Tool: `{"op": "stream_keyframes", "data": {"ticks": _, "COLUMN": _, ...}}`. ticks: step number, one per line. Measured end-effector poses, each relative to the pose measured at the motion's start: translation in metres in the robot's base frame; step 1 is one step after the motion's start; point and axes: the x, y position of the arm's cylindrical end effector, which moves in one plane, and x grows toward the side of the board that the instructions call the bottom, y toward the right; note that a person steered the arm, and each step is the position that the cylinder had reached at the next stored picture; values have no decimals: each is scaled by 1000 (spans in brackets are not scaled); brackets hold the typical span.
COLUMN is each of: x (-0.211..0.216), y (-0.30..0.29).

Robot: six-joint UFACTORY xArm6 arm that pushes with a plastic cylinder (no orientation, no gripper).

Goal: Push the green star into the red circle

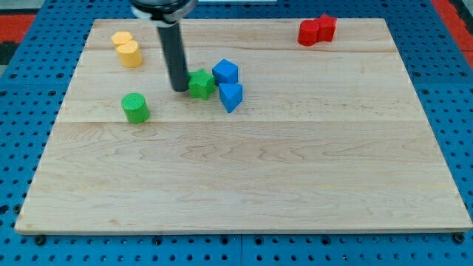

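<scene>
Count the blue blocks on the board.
2: a blue cube right of the green star, and a blue triangular block just below it. None looks hidden.

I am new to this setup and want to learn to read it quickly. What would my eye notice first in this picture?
First, the dark rod coming down from the view's top, my tip right against the left side of the green star. Two blue blocks crowd the star's right side. The red blocks sit far off at the view's upper right, two yellow blocks at upper left, and a green cylinder below them.

Green star (200, 83), red circle (309, 32), pale wood board (244, 177).
</scene>
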Motion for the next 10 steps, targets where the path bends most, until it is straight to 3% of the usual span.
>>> {"op": "stream_keyframes", "data": {"ticks": 1, "x": -8, "y": 43}}
{"op": "stream_keyframes", "data": {"ticks": 3, "x": 21, "y": 68}}
{"op": "stream_keyframes", "data": {"ticks": 4, "x": -4, "y": 129}}
{"op": "stream_keyframes", "data": {"ticks": 6, "x": -46, "y": 142}}
{"op": "stream_keyframes", "data": {"ticks": 8, "x": -66, "y": 205}}
{"op": "stream_keyframes", "data": {"ticks": 9, "x": -35, "y": 182}}
{"op": "stream_keyframes", "data": {"ticks": 10, "x": -60, "y": 145}}
